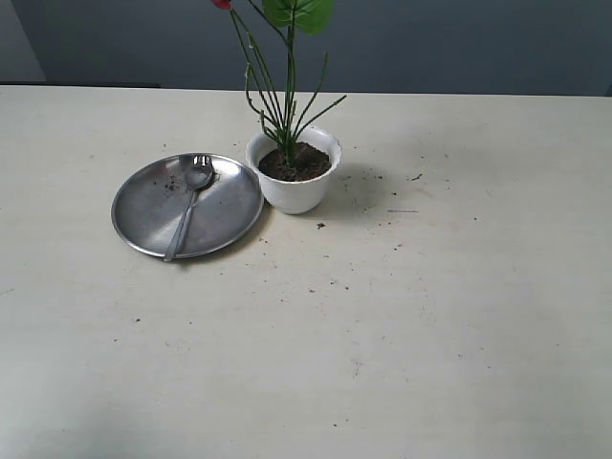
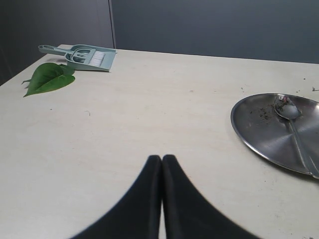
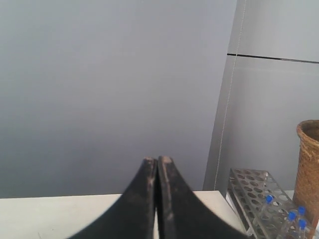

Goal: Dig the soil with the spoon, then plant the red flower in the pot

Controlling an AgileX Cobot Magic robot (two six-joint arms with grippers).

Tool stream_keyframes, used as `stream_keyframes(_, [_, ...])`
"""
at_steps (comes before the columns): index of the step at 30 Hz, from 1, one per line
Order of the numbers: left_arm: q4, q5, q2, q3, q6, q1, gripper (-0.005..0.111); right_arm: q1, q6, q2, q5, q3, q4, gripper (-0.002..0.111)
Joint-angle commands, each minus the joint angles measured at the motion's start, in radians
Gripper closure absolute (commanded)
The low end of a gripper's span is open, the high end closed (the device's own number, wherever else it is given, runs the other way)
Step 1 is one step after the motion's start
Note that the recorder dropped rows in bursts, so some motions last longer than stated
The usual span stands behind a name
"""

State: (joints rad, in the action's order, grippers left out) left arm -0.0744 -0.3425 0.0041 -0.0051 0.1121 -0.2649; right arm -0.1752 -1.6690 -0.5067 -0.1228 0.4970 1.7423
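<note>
The white pot (image 1: 294,177) stands on the table, filled with dark soil (image 1: 296,163). The red flower stands in that soil: thin green stems (image 1: 287,91), a broad leaf (image 1: 301,11) and a sliver of red petal (image 1: 222,4) at the frame's top. The spoon (image 1: 191,196) lies on the round steel plate (image 1: 143,206) left of the pot; it also shows as spoon (image 2: 291,119) on plate (image 2: 259,127). My left gripper (image 2: 162,158) is shut and empty, over bare table beside the plate. My right gripper (image 3: 157,160) is shut and empty, facing a grey wall. Neither gripper appears in the exterior view.
Soil crumbs (image 1: 368,177) are scattered on the table right of the pot. A loose green leaf (image 2: 50,78) and a small dustpan with brush (image 2: 82,56) lie at the far side. A tube rack (image 3: 264,204) and a wicker basket (image 3: 309,164) stand past the table's end.
</note>
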Motion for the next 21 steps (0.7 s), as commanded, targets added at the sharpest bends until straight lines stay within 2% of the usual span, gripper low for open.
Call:
stream_keyframes(1, [0.009, 0.007, -0.004, 0.005, 0.0, 0.007, 0.106, -0.004, 0.182, 0.004, -0.004, -0.014, -0.197, 0.109])
stream_keyframes(4, [0.009, 0.007, -0.004, 0.005, 0.0, 0.007, 0.106, -0.004, 0.614, 0.037, -0.007, -0.058, -0.665, 0.109])
stream_keyframes(6, [0.009, 0.007, -0.004, 0.005, 0.0, 0.007, 0.106, -0.004, 0.847, 0.073, 0.022, -0.091, -0.891, 0.109])
stream_keyframes(10, [0.009, 0.007, -0.004, 0.005, 0.0, 0.007, 0.106, -0.004, 1.078, 0.139, 0.098, -0.129, -1.116, 0.109])
stream_keyframes(17, [0.009, 0.007, -0.004, 0.005, 0.0, 0.007, 0.106, -0.013, 1.725, 0.252, 0.277, -0.148, -1.726, 0.109])
stream_keyframes(21, [0.009, 0.007, -0.004, 0.005, 0.0, 0.007, 0.106, -0.011, 1.83, 0.258, 0.327, -0.148, -1.855, 0.109])
